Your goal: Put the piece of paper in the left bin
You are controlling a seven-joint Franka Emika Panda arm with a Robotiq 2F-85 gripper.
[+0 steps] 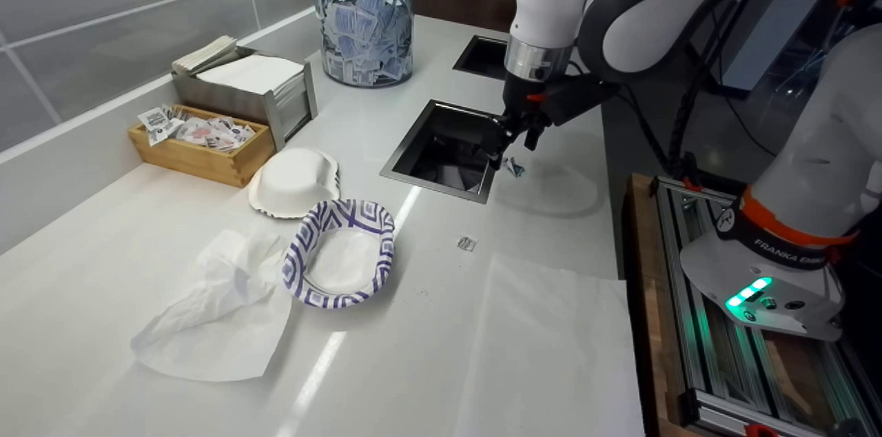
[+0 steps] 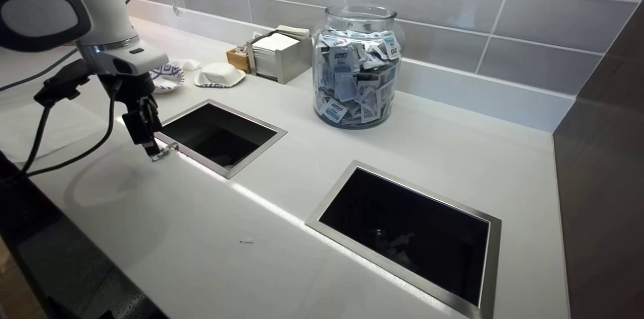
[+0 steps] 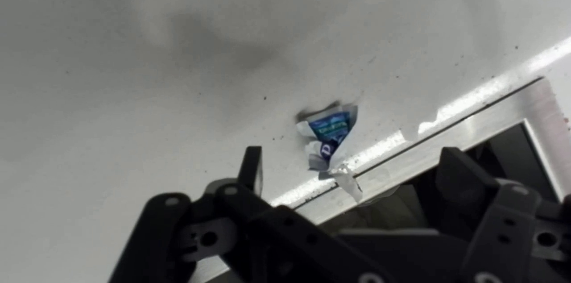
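Observation:
The piece of paper is a crumpled, torn wrapper with blue and purple print (image 3: 332,129). It lies on the white counter at the edge of a square bin, a torn strip reaching onto the metal rim (image 3: 410,158). It also shows in both exterior views (image 1: 515,167) (image 2: 165,151). The bin is a dark opening with a steel rim (image 1: 437,187), the left one of two in an exterior view (image 2: 247,117). My gripper (image 3: 352,153) is open, low over the bin's edge. In the wrist view the wrapper sits between and ahead of the spread fingertips, with visible space on both sides.
A second bin (image 2: 402,268) is sunk in the counter. A glass jar of packets (image 1: 365,30) stands by the wall. A napkin holder (image 1: 293,103), wooden box (image 1: 207,165), upturned bowl (image 1: 293,182), patterned bowl (image 1: 341,261) and crumpled white sheet (image 1: 234,327) lie along the counter.

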